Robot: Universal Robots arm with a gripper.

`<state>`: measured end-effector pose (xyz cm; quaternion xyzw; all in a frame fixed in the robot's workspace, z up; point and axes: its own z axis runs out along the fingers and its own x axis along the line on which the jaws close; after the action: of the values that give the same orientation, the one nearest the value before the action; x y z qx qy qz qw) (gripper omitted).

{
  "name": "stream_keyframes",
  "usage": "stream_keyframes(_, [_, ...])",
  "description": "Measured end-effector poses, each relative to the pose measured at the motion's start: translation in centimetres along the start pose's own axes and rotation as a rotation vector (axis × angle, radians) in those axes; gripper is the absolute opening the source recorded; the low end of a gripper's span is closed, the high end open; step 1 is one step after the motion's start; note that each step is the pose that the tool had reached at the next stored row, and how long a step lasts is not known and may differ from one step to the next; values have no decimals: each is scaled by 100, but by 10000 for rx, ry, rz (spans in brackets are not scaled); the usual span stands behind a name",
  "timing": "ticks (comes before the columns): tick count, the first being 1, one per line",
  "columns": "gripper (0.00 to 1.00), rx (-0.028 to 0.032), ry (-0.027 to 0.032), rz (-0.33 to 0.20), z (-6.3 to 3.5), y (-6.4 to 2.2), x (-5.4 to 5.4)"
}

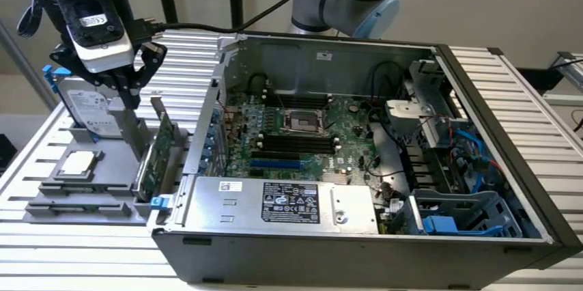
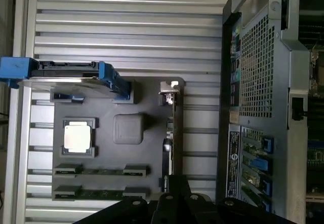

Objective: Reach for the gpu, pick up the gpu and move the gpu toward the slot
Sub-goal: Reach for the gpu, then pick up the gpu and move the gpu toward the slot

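Over the grey holder tray [image 1: 54, 203], the gripper [image 1: 130, 97] is hanging nose-down from the arm, and that claw is closed. It is hovering near the top of the gpu [image 1: 165, 145], and nothing is showing in its grasp. The gpu is standing on edge in the tray, on the side nearest the computer case [image 1: 319, 55]. From the wrist view, the gpu [image 2: 170, 133] is showing as a dark narrow blade, with the gripper [image 2: 174, 186] sitting in line with it. Further out on the tray, the hard drive [image 1: 87, 110] in its blue frame is standing upright and the square silver chip [image 1: 78, 162] is lying flat. To the exterior view's right, the case is lying open, showing its motherboard [image 1: 301, 134].
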<state>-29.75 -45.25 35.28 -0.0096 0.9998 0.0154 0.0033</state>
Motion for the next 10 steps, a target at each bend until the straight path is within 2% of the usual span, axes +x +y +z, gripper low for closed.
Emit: stream_keyframes(10, [11,0,1,0,0,0,-1])
